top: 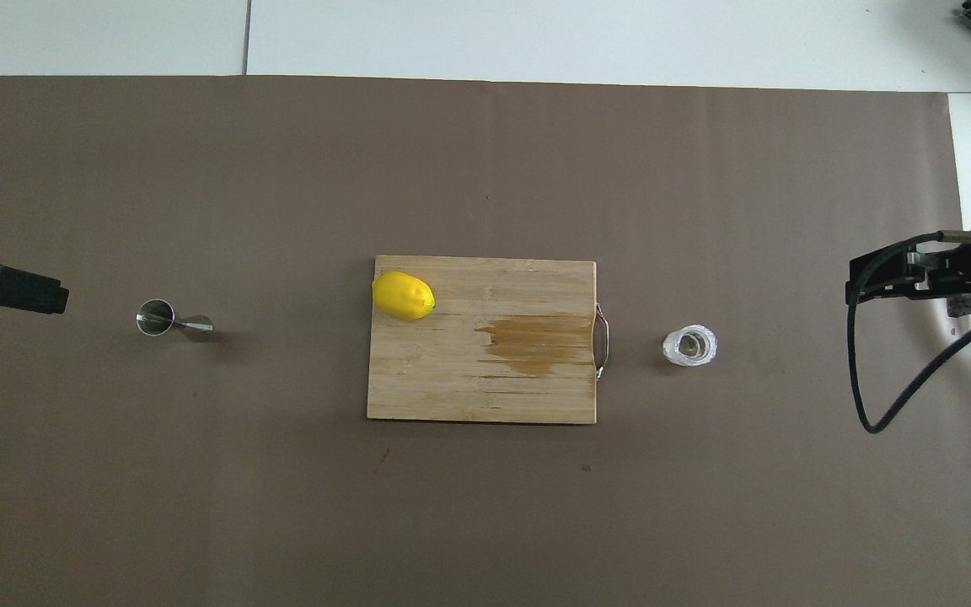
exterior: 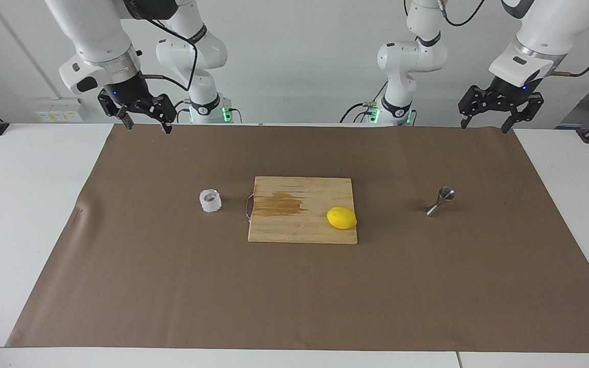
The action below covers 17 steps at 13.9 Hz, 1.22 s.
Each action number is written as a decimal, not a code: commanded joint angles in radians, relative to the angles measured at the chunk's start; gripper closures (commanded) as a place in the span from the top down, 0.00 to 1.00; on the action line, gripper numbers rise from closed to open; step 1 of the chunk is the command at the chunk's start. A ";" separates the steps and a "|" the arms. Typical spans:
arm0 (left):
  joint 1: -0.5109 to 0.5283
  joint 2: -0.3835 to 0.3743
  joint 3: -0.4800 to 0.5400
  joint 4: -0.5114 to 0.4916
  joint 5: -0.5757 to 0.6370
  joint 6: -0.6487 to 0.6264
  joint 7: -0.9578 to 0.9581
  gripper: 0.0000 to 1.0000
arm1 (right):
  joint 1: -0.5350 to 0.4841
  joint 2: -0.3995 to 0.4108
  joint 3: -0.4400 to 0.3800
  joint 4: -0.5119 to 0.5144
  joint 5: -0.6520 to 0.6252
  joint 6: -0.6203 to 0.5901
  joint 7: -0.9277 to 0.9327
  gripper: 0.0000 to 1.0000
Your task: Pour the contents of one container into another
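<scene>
White table (exterior: 28, 214) under a brown mat (exterior: 294, 296), plain white wall (exterior: 299, 51) with a socket strip (exterior: 59, 110), even light.

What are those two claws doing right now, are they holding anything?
Left gripper: open, holding nothing, raised over one side end of the table, waiting.
Right gripper: open, holding nothing, raised likewise at its own end.

Both arms raised and waiting over opposite side ends of the surface (exterior: 28, 214). Left hand (exterior: 485, 122) hanging high at its own end, fingers apart, holding nothing. Right hand (exterior: 148, 125) likewise high at its end, fingers spread, empty.
</scene>
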 commanded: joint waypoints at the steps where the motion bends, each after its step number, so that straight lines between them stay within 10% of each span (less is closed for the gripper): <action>1: -0.012 -0.014 0.004 -0.022 0.018 0.011 0.013 1.00 | -0.020 -0.022 0.012 -0.024 0.006 0.000 -0.026 1.00; 17: 0.032 -0.042 0.002 -0.063 -0.029 -0.082 -0.152 1.00 | -0.020 -0.022 0.012 -0.024 0.006 -0.002 -0.026 1.00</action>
